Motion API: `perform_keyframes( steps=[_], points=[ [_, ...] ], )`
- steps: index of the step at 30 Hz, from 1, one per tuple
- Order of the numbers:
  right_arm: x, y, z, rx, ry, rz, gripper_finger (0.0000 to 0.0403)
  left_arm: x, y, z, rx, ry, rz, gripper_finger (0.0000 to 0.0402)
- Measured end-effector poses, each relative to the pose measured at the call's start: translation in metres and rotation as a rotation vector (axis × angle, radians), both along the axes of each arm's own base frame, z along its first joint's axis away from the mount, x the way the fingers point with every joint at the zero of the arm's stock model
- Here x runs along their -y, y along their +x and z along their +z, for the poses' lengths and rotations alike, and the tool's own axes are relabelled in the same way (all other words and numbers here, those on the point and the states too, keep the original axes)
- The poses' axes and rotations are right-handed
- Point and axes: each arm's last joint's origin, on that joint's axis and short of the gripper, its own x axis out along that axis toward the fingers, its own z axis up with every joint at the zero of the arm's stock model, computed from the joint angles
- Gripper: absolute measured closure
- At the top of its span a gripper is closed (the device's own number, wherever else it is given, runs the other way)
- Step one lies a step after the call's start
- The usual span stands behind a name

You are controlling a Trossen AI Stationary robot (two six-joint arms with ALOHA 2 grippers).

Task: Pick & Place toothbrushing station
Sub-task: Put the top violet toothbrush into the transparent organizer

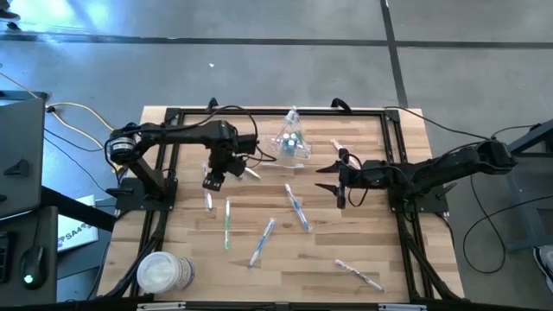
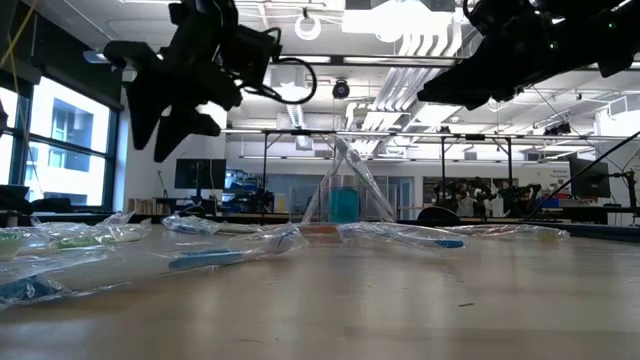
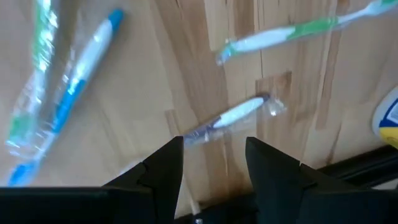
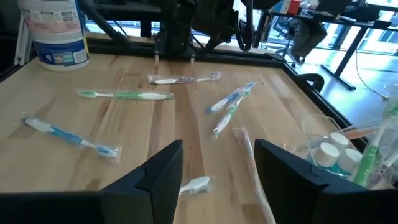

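- On the near left corner of the wooden counter (image 1: 311,259) stands a round white lidded tub (image 1: 164,273), well apart from everything else.
- The left gripper (image 1: 212,180) hangs above the counter's left part, pointing down. The left wrist view shows its fingers (image 3: 166,165) spread apart with nothing between them.
- Just under it lies a wrapped white toothbrush (image 1: 208,199) (image 3: 233,116), its near end showing in the gap between the fingers.
- Next over lies a green toothbrush (image 1: 227,223) (image 3: 292,33), and beside that a blue one (image 1: 262,241) (image 3: 84,56), both flat on the wood.
- Toward the far edge, near the middle, a clear plastic holder stands upright, with blue white-capped bottles (image 4: 328,154) and brushes in it.
- Another blue toothbrush (image 1: 297,207) lies at the middle, between the two arms.
- The right gripper (image 1: 332,179) hovers right of centre; its fingers (image 4: 163,169) are parted and hold nothing.
- A last wrapped toothbrush (image 1: 359,274) lies alone near the front right edge.
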Motion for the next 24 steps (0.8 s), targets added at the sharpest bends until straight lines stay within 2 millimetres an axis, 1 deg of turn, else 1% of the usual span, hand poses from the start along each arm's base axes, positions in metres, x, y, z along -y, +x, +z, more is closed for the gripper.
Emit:
perform_keyframes(
  steps=[4,7,14,19,21,24],
  points=[
    [0.000,0.000,0.000,-0.002,-0.006,0.002,0.0212,0.001,-0.003,-0.003,-0.043,-0.001,0.068,0.0229],
    [0.000,0.000,0.000,-0.003,-0.008,0.002,0.0212,0.001,-0.003,-0.003,-0.061,0.012,0.178,0.0229],
    [0.000,0.000,0.000,-0.004,-0.011,0.003,0.0212,0.001,-0.002,-0.003,-0.135,0.068,0.602,0.0229],
    [0.000,0.000,0.000,-0.005,-0.018,0.005,0.0212,-0.002,-0.005,-0.007,-0.195,0.238,0.991,0.0229],
    [0.000,0.000,0.000,-0.006,-0.023,0.006,0.0212,-0.001,-0.009,-0.013,-0.234,0.269,1.078,0.0229],
    [0.000,0.000,0.000,-0.008,-0.036,0.010,0.0212,0.002,-0.018,-0.026,-0.320,0.266,1.095,0.0229]
  ],
)
